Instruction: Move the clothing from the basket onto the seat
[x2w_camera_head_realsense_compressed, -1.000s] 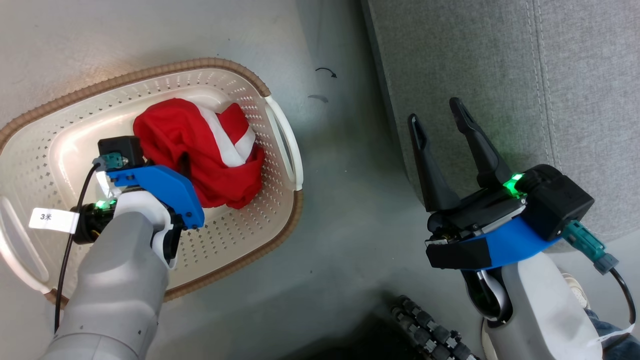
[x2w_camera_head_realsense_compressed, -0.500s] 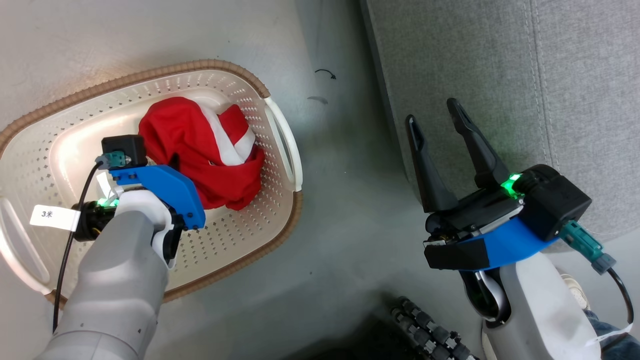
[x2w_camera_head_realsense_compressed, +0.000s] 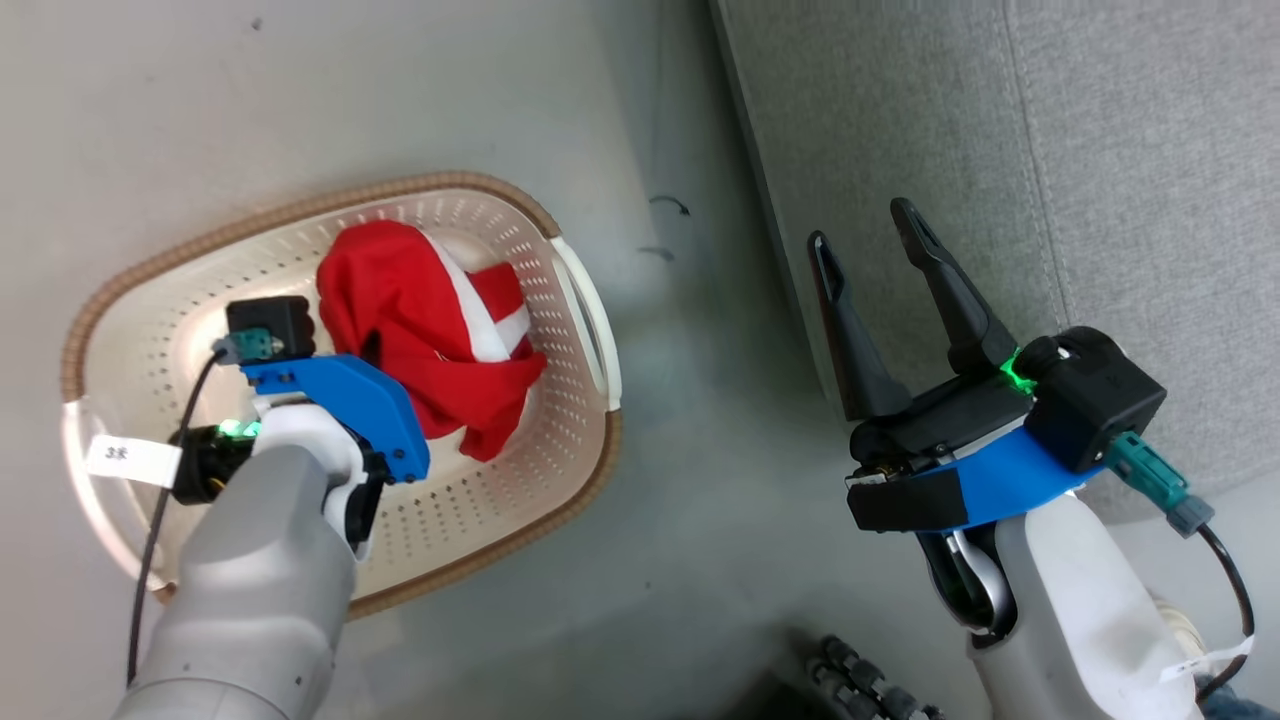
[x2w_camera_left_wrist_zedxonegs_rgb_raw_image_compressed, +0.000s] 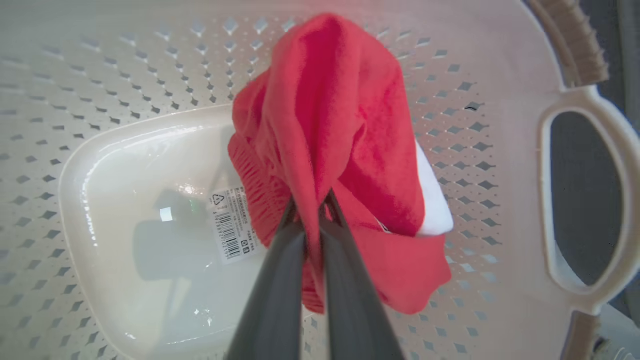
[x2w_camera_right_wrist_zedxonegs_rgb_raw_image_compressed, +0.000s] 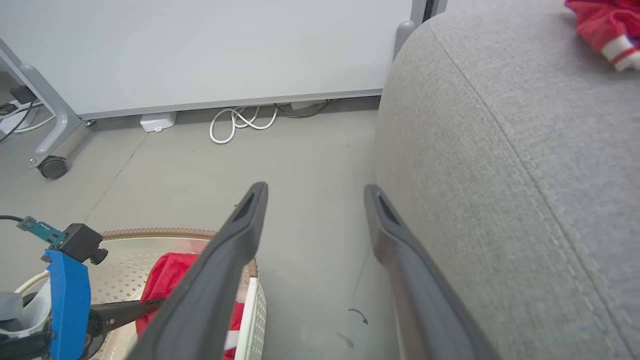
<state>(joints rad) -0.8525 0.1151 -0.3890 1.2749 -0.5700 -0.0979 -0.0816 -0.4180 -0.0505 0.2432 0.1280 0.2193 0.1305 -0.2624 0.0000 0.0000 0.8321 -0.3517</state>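
Observation:
A red garment (x2w_camera_head_realsense_compressed: 420, 320) with a white panel hangs bunched inside the cream basket (x2w_camera_head_realsense_compressed: 500, 520). In the left wrist view my left gripper (x2w_camera_left_wrist_zedxonegs_rgb_raw_image_compressed: 310, 200) is shut on a fold of this garment (x2w_camera_left_wrist_zedxonegs_rgb_raw_image_compressed: 340, 125), which is lifted off the basket floor (x2w_camera_left_wrist_zedxonegs_rgb_raw_image_compressed: 125, 165). In the head view the blue wrist bracket hides the left fingers. My right gripper (x2w_camera_head_realsense_compressed: 868, 225) is open and holds nothing, at the front edge of the grey seat (x2w_camera_head_realsense_compressed: 1000, 120). A second red garment (x2w_camera_right_wrist_zedxonegs_rgb_raw_image_compressed: 605, 30) lies on the seat (x2w_camera_right_wrist_zedxonegs_rgb_raw_image_compressed: 500, 125) at the far top right of the right wrist view.
The basket stands on grey floor left of the seat, with a strip of floor between them. A barcode label (x2w_camera_left_wrist_zedxonegs_rgb_raw_image_compressed: 232, 222) shows on the basket base. A white cable coil (x2w_camera_right_wrist_zedxonegs_rgb_raw_image_compressed: 240, 122) and a wheeled frame leg (x2w_camera_right_wrist_zedxonegs_rgb_raw_image_compressed: 50, 165) are by the wall.
The whole head picture has shifted, so the camera has moved. The red garment is drawn up more from its heap, with a loose end now hanging. The right gripper stays open.

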